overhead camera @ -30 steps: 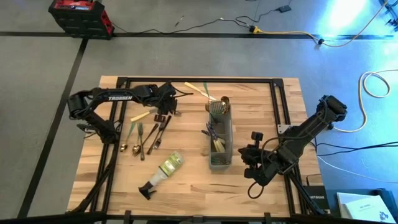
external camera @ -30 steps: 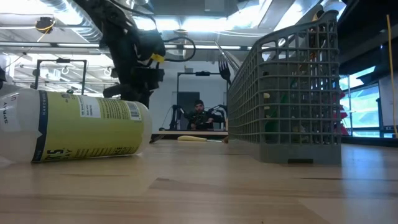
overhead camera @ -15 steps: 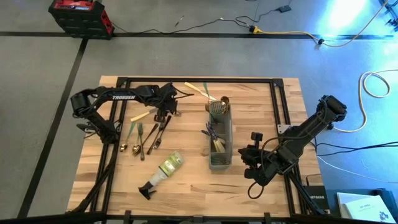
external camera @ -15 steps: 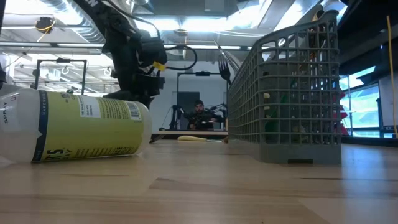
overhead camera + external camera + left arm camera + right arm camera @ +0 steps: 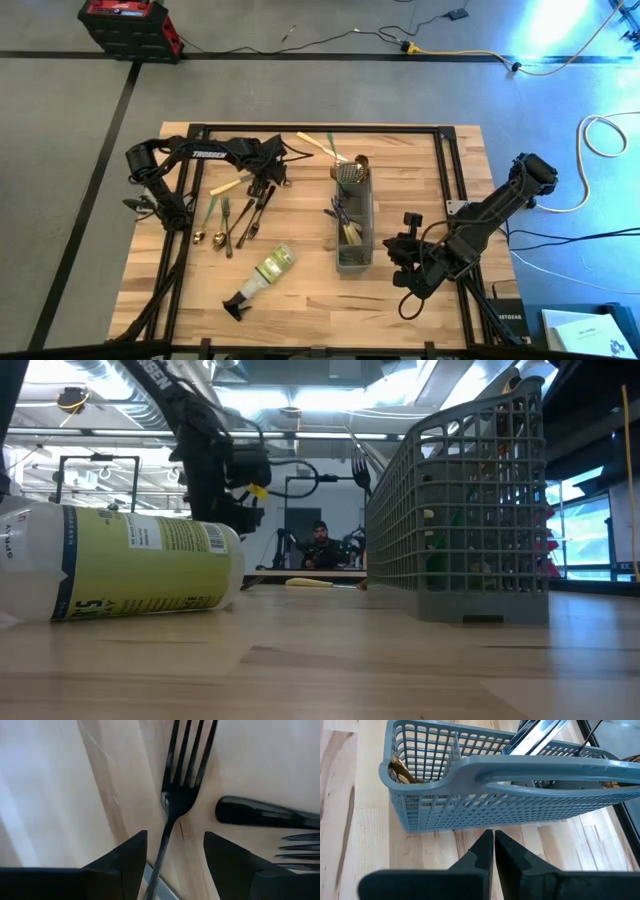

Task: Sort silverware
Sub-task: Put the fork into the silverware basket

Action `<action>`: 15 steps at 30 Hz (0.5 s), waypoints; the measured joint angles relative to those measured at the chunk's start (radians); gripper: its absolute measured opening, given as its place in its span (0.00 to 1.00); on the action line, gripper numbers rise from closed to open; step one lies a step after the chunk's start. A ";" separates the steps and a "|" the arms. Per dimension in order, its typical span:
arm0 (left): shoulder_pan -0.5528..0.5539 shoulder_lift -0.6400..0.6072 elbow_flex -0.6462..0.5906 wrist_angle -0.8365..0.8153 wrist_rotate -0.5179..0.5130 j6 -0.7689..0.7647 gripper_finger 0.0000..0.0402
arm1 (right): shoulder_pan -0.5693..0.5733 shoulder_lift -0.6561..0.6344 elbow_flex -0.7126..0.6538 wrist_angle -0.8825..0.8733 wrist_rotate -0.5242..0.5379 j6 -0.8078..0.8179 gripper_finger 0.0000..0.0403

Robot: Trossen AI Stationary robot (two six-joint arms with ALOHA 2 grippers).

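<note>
Your left end effector [image 5: 172,865] stands apart astride a dark fork [image 5: 178,800] on the desk [image 5: 120,780]; closing off-centre could nudge it into the neighbouring cutlery [image 5: 265,813].

bottle [image 5: 262,277]: lying on its side, pretty near the table's [image 5: 420,300] front
basket [image 5: 353,222]: grey mesh, mid-table
toolbox [image 5: 128,25]: red, on the floor

overhead, table-level, two close wrist views
</note>
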 joint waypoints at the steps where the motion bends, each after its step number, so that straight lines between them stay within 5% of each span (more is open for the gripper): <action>1: 0.004 0.006 0.000 0.004 0.003 -0.002 0.45 | 0.000 0.000 0.000 0.000 0.002 0.000 0.00; 15: 0.013 0.008 0.000 0.012 0.031 0.046 0.33 | 0.000 0.000 0.000 0.002 0.007 0.000 0.00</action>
